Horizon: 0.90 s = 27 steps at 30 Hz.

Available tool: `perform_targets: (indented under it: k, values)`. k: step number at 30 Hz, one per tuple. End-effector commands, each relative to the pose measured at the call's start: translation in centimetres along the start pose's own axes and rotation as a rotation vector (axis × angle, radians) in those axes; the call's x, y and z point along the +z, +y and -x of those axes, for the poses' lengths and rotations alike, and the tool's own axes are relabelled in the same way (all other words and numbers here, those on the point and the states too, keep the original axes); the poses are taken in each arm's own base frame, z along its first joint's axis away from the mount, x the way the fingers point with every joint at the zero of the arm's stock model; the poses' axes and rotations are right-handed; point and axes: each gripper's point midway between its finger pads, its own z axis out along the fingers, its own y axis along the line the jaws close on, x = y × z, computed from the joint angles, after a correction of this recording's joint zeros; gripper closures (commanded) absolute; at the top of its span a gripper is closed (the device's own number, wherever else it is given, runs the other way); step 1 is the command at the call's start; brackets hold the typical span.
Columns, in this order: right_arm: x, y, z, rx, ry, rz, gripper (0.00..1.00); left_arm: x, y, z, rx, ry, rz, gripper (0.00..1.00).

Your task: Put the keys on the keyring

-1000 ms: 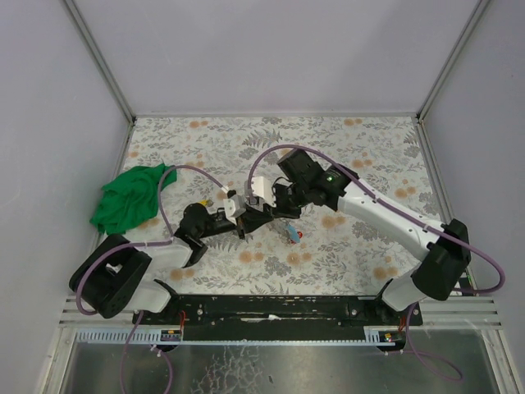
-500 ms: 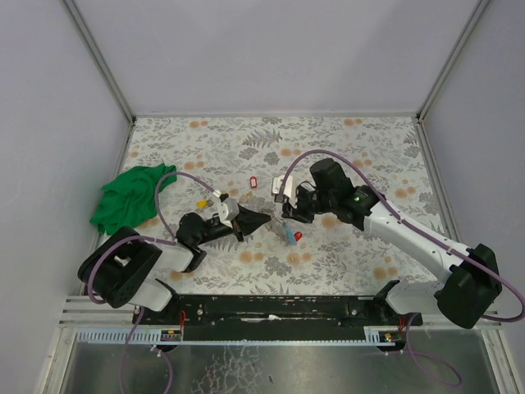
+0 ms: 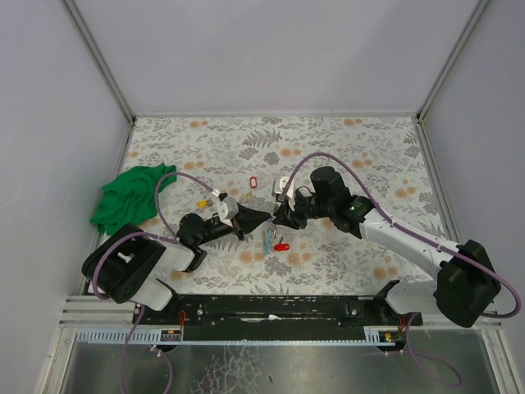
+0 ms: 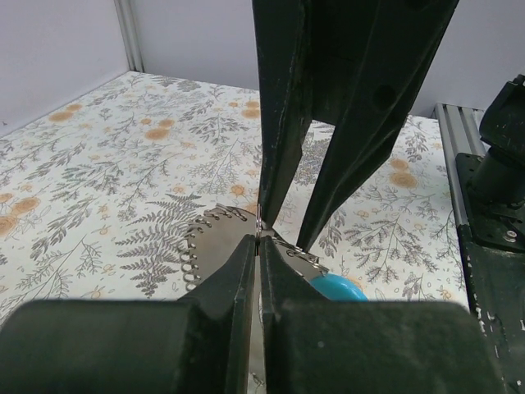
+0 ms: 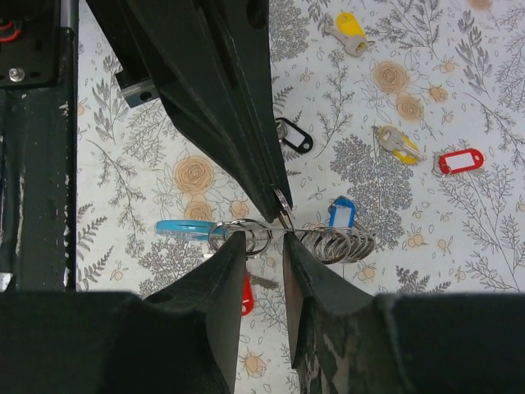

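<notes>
My left gripper (image 3: 261,220) is shut on the thin wire of the keyring (image 4: 259,232), a coiled metal bunch (image 5: 328,242). My right gripper (image 3: 282,216) is open. Its fingertips (image 5: 234,254) straddle the ring wire just below the left jaw tips (image 5: 279,201). A light-blue tag (image 5: 184,230) and a red tag (image 5: 246,294) hang on the ring by my right fingers; both show in the top view as blue (image 3: 269,238) and red (image 3: 281,246). A blue-tagged key (image 5: 340,213) lies by the coil. The blue tag (image 4: 332,287) peeks past my left jaw.
Loose on the floral mat: a red tag (image 3: 253,181) (image 5: 459,160), a yellow-tagged key (image 3: 201,200) (image 5: 349,29), another yellow key (image 5: 398,144), and a black tag (image 5: 294,135). A green cloth (image 3: 127,197) lies at the left edge. Grey walls enclose the table.
My right gripper has opened a little beside the left gripper's tip. The blue and red tags have shifted left under the two grippers. The left arm has barely moved.
</notes>
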Motion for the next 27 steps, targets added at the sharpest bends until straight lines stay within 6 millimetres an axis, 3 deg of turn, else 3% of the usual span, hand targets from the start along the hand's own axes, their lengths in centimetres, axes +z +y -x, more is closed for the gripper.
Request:
perform_targets:
  k: [1, 8, 13, 27]
  values:
    - [0.2, -1.0, 1.9, -0.032, -0.077, -0.035, 0.69, 0.4, 0.3, 2.4, 0.063, -0.09, -0.001, 1.0]
    - [-1.6, -2.5, 2.3, -0.118, -0.095, -0.097, 0.7, 0.3, -0.2, 2.2, 0.067, -0.082, -0.022, 1.0]
    - [-2.1, -2.3, 3.4, -0.201, -0.134, -0.052, 0.69, 0.2, -0.5, 2.3, 0.072, -0.083, -0.038, 1.0]
    - [-1.5, -0.9, 4.7, -0.288, -0.185, 0.091, 0.75, 0.3, -0.7, 2.3, 0.068, -0.081, -0.051, 1.0]
